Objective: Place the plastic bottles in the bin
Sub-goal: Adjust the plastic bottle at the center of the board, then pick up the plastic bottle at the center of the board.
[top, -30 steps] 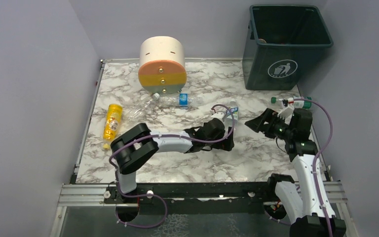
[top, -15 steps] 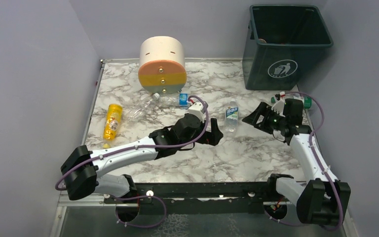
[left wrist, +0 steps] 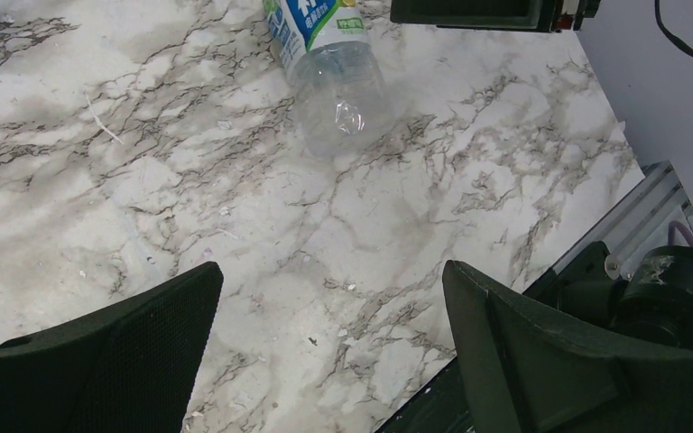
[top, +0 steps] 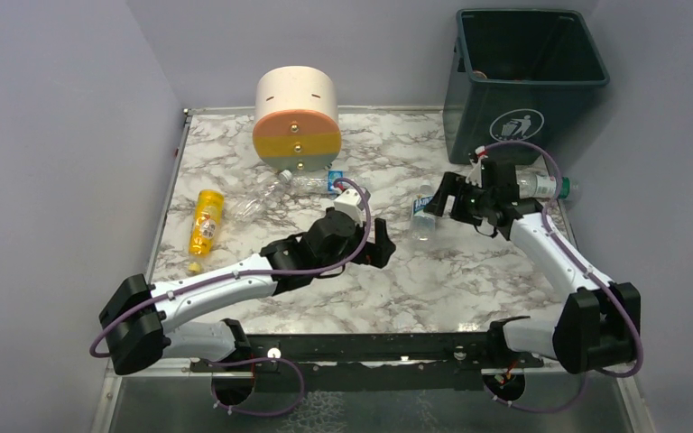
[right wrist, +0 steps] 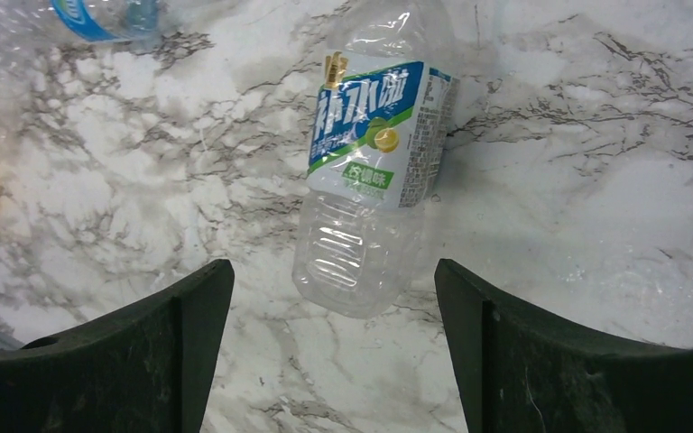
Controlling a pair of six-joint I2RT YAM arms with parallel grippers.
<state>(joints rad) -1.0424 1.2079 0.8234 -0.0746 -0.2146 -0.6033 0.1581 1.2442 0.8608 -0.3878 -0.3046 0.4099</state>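
A clear plastic bottle with a blue-and-green label point(top: 422, 215) point(right wrist: 370, 171) point(left wrist: 329, 72) lies mid-table. My right gripper point(top: 441, 199) point(right wrist: 332, 271) hangs open just right of it and above it; in the right wrist view the bottle's base sits between the fingertips, ungripped. My left gripper point(top: 382, 252) point(left wrist: 331, 271) is open over bare marble to the bottle's left. More bottles lie around: a clear blue-labelled one point(top: 311, 183) point(right wrist: 99, 18), a yellow one point(top: 205, 221) and a green-capped one point(top: 546, 187). The dark teal bin point(top: 523, 108) stands at the back right.
A cream cylindrical drawer unit point(top: 296, 117) with coloured fronts stands at the back, left of centre. Lilac walls close in the marble table point(top: 433, 289) on the left, back and right. A metal rail point(top: 370, 356) runs along the near edge.
My left gripper drew back left, away from the blue-and-green bottle. My right gripper swung forward and left, from the table's right edge to right beside that bottle. The bottle stayed put.
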